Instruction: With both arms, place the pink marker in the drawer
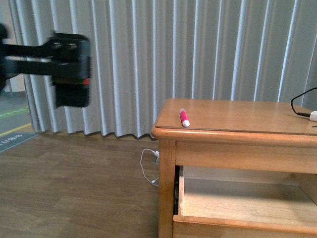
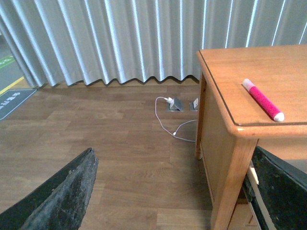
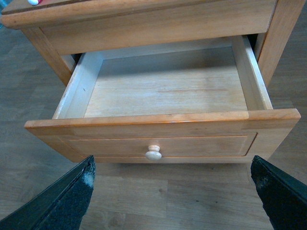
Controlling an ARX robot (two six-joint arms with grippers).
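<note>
The pink marker [image 1: 184, 118] lies flat on the wooden table top near its left front corner, white end toward the edge; the left wrist view shows it too [image 2: 263, 99]. The drawer [image 3: 192, 143] is pulled out, with nothing inside it and its round knob [image 3: 153, 153] facing my right gripper [image 3: 172, 196], which hangs open a little in front of and above the knob. My left gripper [image 2: 172, 191] is open above the floor, to the left of the table corner and short of the marker. The left arm [image 1: 69, 69] shows as a blurred black shape at upper left.
The table [image 1: 237, 111] stands against grey curtains. A white plug on a black cable [image 1: 312, 115] lies at the table top's right edge. A floor socket with a white cable [image 2: 175, 104] sits beside the table leg. Wooden floor stretches to the left.
</note>
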